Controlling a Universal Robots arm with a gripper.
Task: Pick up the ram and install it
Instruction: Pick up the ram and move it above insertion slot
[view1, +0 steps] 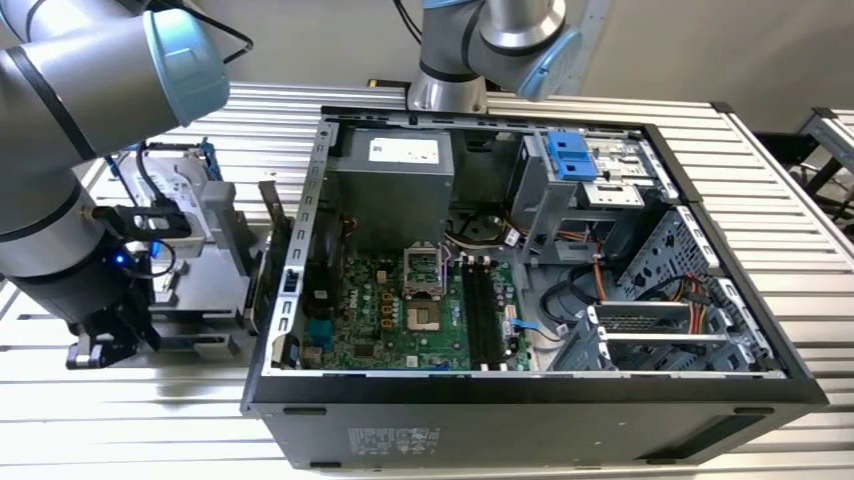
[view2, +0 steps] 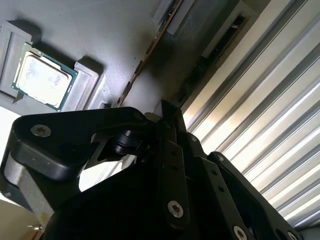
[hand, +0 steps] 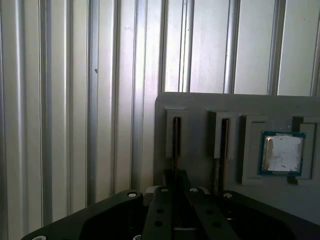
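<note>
1. the gripper (hand: 175, 176) is closed on the ram (hand: 176, 137). in the first wrist view its tips come together w/ the thin stick pinched betw. them, at the end nearest the arm. it lines up w/ the slot, prob. so the pads press on the stick's flat faces and not its edge.
2. the ram stands on edge in a narrow slot of the grey holder (hand: 200, 105) and, as far as can be judged, is not yet lifted out. the slot keeps it upright, so a grasp from above reaches both flat sides.
3. a second stick (hand: 221, 142) stands in the neighbouring slot, parallel to the first and clear of the gripper.
4. just beside those slots a cpu chip (hand: 283, 153) lies flat in its own square pocket. each part seems to get a seat that fixes its pose.
5. the holder rests on the slatted metal table (hand: 60, 100), outside the open pc case (view1: 534, 400), at the exterior view's left of it.
6. inside the case the motherboard (view1: 400, 320) lies flat, face up. its long dark ram slots (view1: 487, 315) look unfilled and reachable from above, so the install part reads as not done.
</note>
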